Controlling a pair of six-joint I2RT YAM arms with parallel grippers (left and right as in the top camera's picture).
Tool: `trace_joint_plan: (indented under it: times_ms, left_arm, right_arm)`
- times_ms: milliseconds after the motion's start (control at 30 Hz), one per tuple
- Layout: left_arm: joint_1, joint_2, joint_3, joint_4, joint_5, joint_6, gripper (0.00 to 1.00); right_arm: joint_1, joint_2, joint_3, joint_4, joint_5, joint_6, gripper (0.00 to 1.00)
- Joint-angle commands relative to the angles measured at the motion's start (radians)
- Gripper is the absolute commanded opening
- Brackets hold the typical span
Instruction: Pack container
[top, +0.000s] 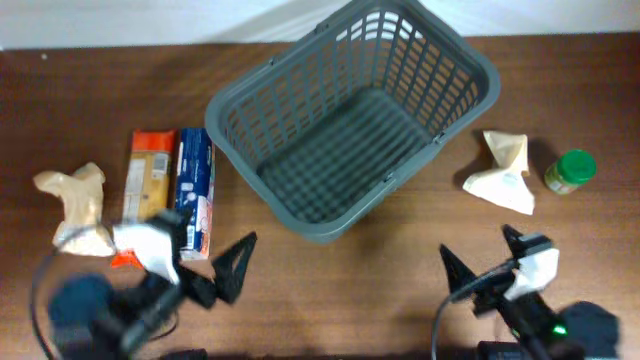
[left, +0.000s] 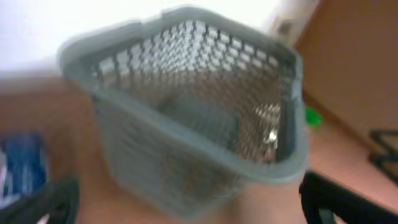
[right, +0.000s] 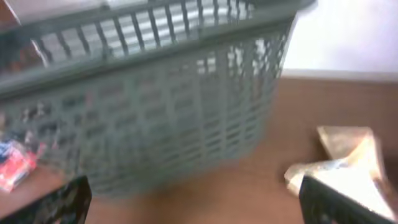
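A dark-gray basket (top: 340, 150) stands at the far middle of a wooden table (top: 330, 290). The left gripper (top: 215, 275) and right gripper (top: 485, 262) hang near the front edge, both spread wide and holding nothing. A blue box (top: 195, 190) lies just left of the basket.
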Motion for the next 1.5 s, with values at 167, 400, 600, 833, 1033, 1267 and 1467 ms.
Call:
trace_joint_plan:
  times_ms: [167,400,600,833,1033,1267,1467]
  left_arm:
    - [0.0,0.605,0.93,-0.576,0.052,0.216,0.99]
    - [0.0,0.68,1.094,-0.587,0.143,0.185,0.97]
    - [-0.205,0.68,1.094,-0.736,-0.047,0.257,0.45]
    - [-0.659,0.713,1.08,-0.901,-0.29,0.255,0.02]
    - [-0.918,0.805,1.067,-0.889,-0.384,0.247,0.02]
    - [-1.135,0.974,0.995,-0.858,-0.629,0.217,0.02]
    - [-1.138,1.067,0.945,-0.774,-0.635,0.218,0.02]
  right_arm:
    - [0.072,0.569,0.732,-0.426,0.224,-0.088,0.99]
    - [0.072,0.949,1.17,-0.659,0.074,-0.088,0.99]
    - [0.072,1.142,1.278,-0.655,-0.032,-0.038,0.99]
    - [0.072,1.308,1.318,-0.61,-0.032,0.077,0.04]
    - [0.072,1.382,1.318,-0.486,-0.032,0.15,0.04]
    - [0.072,1.495,1.318,-0.428,-0.033,0.233,0.04]
    - [0.072,1.575,1.317,-0.428,-0.039,0.234,0.04]
